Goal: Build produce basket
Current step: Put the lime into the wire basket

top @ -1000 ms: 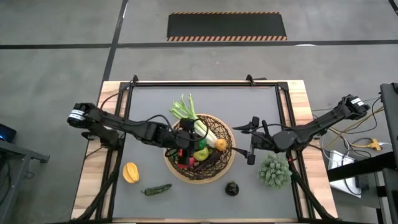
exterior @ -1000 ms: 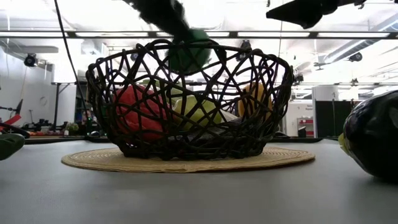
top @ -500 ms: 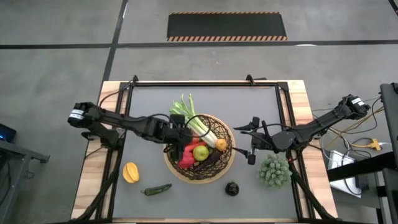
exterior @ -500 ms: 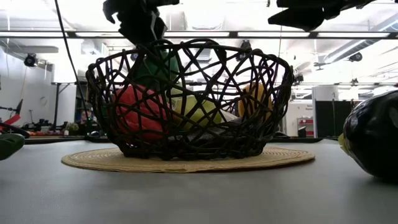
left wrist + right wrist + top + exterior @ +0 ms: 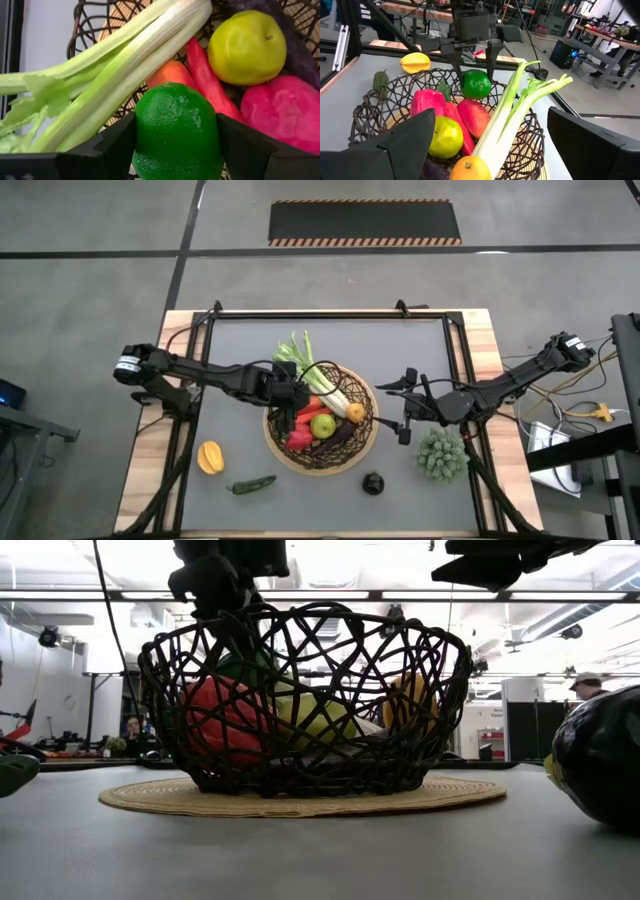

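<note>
1. Grey bench top (image 5: 240, 350) on a wood-edged frame, concrete floor around it, a striped floor mat (image 5: 365, 222) beyond the far edge; low view shows a bright workshop with ceiling beams behind.
2. Left gripper (image 5: 292, 395) is over the basket's left rim, fingers (image 5: 112, 145) clamped on a green lime (image 5: 176, 131); lime sits between both fingers, above the other produce.
3. Basket (image 5: 368, 435), dark wicker on a tan mat, sits at bench centre. Inside: leek (image 5: 328, 385) lying across with its leaves over the far-left rim, yellow-green fruit (image 5: 322, 425), red peppers (image 5: 298, 437), orange fruit (image 5: 354, 413), dark eggplant (image 5: 343, 437) along the near-right side.
4. Right gripper (image 5: 405, 404) hangs just beyond the basket's right rim, jaws spread wide, holding nothing.
5. Loose on bench: yellow lemon (image 5: 210, 457) near the left edge, green chili (image 5: 250, 485) toward the near-left corner, small dark round item (image 5: 373, 482) near the front edge, a spiky green cluster (image 5: 441, 454) toward the right edge.
</note>
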Action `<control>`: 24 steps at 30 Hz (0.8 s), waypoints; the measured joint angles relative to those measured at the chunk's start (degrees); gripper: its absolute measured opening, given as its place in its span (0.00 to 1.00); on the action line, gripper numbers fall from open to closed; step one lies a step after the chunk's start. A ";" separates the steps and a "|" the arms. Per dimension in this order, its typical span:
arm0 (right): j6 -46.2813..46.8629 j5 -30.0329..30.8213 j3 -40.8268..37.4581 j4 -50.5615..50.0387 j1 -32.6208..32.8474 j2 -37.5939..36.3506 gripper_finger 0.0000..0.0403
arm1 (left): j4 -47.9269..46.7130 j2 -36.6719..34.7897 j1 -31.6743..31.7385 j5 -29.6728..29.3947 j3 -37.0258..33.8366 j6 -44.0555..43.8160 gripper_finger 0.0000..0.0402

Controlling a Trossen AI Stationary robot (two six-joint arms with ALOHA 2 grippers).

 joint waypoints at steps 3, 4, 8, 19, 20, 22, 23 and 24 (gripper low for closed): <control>0.00 0.00 0.00 -0.04 0.00 0.00 0.91 | -0.09 0.02 0.23 0.01 -0.61 0.02 0.58; 0.00 0.00 0.00 -0.04 0.00 0.00 0.91 | -0.06 0.02 0.31 -0.01 -0.66 0.02 0.58; 0.00 0.00 0.00 -0.06 0.00 0.00 0.91 | -0.02 0.02 0.37 -0.02 -1.01 0.02 0.58; 2.09 0.00 -0.02 -2.16 0.00 0.04 0.91 | -0.50 0.02 0.61 0.22 -1.67 -5.80 0.64; 2.08 -0.02 -0.02 -2.13 0.00 0.04 0.91 | -0.50 0.02 0.59 0.22 -1.67 -5.84 0.66; 2.19 -0.02 -0.02 -2.13 0.00 0.04 0.91 | -0.50 0.02 0.61 0.22 -1.67 -5.86 0.69; 2.36 -0.02 -0.02 -2.13 0.00 0.04 0.91 | -0.50 0.02 0.61 0.22 -1.67 -5.88 0.70; 2.38 0.00 -0.02 -2.13 0.00 0.04 0.91 | -0.50 0.02 0.66 0.22 -1.67 -5.88 0.71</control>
